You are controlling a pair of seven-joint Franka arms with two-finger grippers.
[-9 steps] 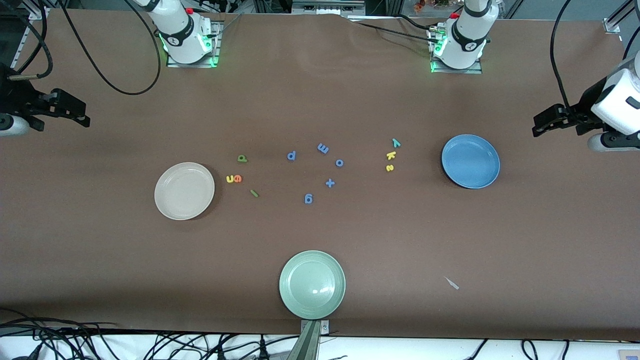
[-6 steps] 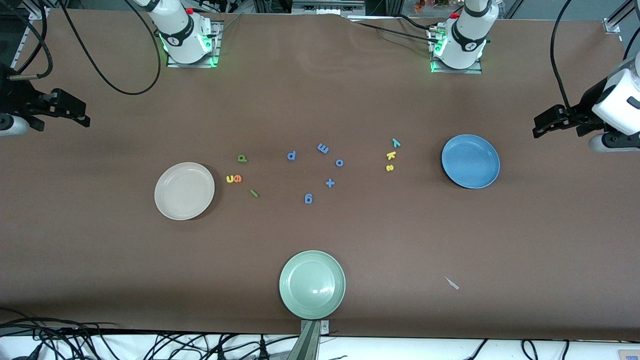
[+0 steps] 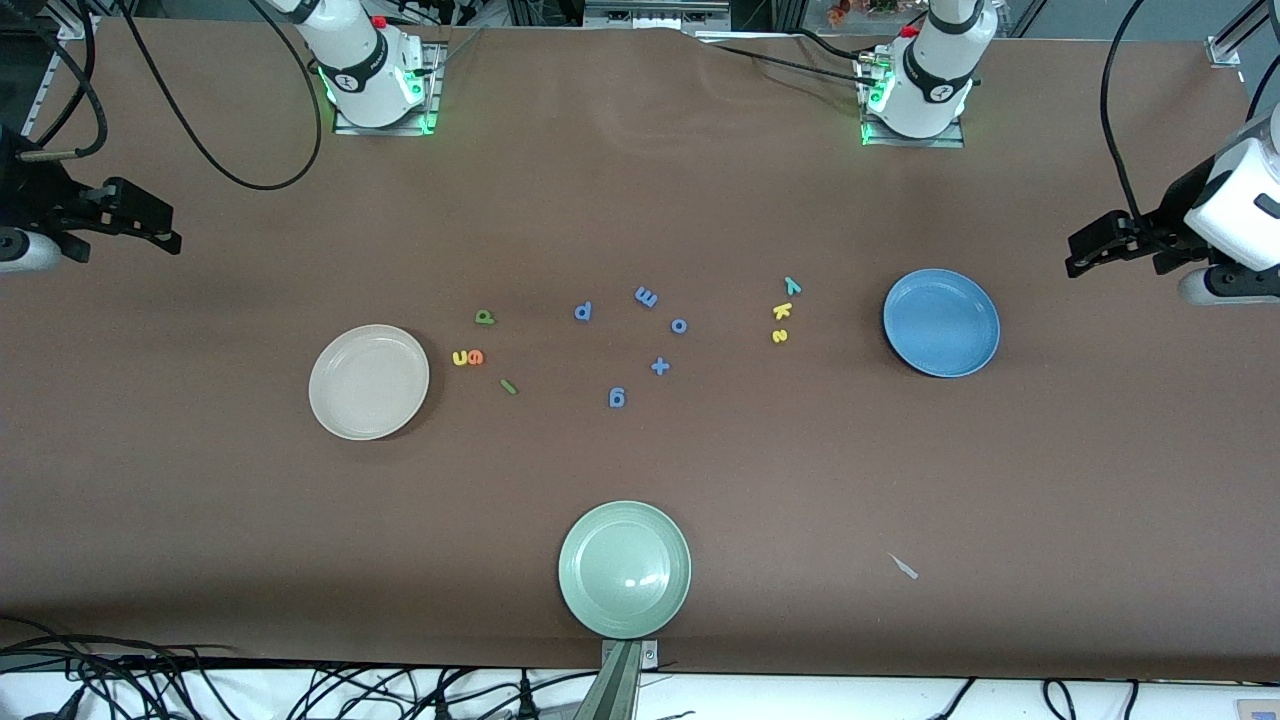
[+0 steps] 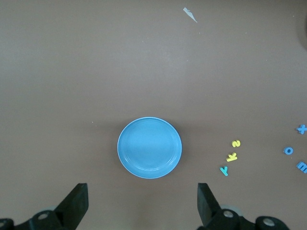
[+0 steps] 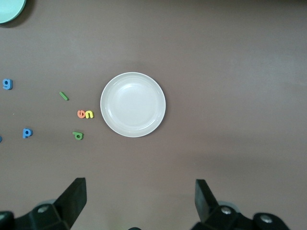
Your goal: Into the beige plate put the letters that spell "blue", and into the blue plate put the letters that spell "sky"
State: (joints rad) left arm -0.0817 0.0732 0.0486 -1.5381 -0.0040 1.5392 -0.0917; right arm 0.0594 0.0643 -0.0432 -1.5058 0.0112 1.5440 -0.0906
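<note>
Black jaws wide and empty on both arms; nothing sorted yet.
I see left gripper over blue plate, near s-k-y letters; right gripper over beige plate, beside b-l-u-e letters: each arm nearest its own word.

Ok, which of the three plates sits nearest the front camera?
The pale green plate; the beige plate and blue plate both lie farther up the table, flanking the letters.

Three plates lie on the surface: one beige plate, one blue plate, one pale green plate. Beside the beige plate lie four small letters: olive b, yellow u, orange e, green l. Beside the blue plate lie three: teal y, yellow k, yellow s. Between the groups lie four blue letters and one blue plus sign.
</note>
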